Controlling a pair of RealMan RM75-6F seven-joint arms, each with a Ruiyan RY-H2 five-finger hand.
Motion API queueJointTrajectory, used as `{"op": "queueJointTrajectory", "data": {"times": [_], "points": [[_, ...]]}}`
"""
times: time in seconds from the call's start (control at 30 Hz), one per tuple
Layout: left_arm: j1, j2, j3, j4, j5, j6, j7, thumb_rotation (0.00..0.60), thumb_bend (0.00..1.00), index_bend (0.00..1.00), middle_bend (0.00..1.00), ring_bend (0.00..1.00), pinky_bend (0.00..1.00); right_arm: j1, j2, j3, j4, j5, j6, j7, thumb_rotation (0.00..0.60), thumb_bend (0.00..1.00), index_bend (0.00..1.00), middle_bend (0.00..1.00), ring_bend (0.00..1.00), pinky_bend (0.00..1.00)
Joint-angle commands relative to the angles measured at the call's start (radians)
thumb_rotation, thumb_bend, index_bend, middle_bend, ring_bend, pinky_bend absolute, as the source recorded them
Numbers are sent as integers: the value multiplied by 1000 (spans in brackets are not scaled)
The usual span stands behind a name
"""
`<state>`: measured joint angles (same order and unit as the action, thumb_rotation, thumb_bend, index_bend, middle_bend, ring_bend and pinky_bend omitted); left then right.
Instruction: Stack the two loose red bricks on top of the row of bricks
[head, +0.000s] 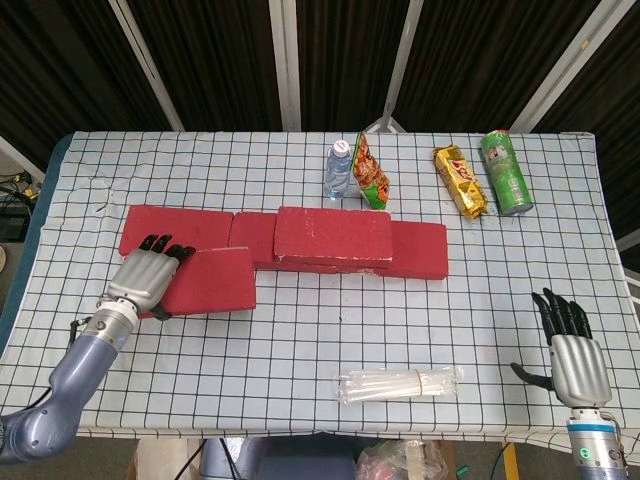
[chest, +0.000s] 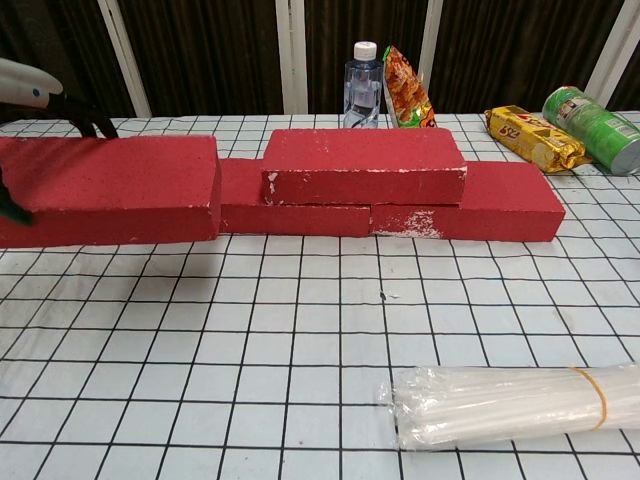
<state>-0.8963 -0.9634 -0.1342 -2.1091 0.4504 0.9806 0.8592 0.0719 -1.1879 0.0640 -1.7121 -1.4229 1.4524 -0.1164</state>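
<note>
My left hand (head: 144, 279) grips a loose red brick (head: 208, 281) by its left end and holds it lifted, level with the top of the row; in the chest view this held brick (chest: 110, 190) hangs in front of the row's left part, with the left hand (chest: 40, 95) at the frame's left edge. The row of red bricks (head: 415, 249) lies across the table's middle. Another red brick (head: 333, 236) lies stacked on the row's centre. My right hand (head: 573, 355) hovers open at the front right, holding nothing.
A bundle of clear plastic straws (head: 400, 383) lies near the front edge. At the back stand a water bottle (head: 339, 169), a snack bag (head: 371, 174), a yellow biscuit pack (head: 460, 182) and a green can (head: 507, 172). The checked cloth (head: 330, 330) covers the table.
</note>
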Motion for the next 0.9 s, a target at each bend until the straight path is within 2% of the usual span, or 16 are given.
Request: {"op": "queueJointTrajectory", "data": {"times": [0.03, 0.3, 0.53, 0.9], "points": [[-53, 56, -13, 53, -20, -101, -43, 600, 25, 285, 222, 0, 0, 2, -5, 6, 2, 14, -6, -12, 600, 133, 26, 0, 0, 0], [-107, 77, -1, 189, 14, -235, -116, 600, 28, 288, 222, 0, 0, 6, -23, 22, 10, 57, -10, -69, 600, 133, 26, 0, 0, 0], [-114, 61, -30, 329, 126, -366, -263, 600, 28, 292, 221, 0, 0, 8, -48, 46, 23, 105, 2, -127, 600, 133, 26, 0, 0, 0], [-123, -60, -25, 597, 300, -521, -448, 600, 28, 291, 221, 0, 0, 7, -57, 61, 36, 138, 7, -150, 600, 133, 26, 0, 0, 0]]}}
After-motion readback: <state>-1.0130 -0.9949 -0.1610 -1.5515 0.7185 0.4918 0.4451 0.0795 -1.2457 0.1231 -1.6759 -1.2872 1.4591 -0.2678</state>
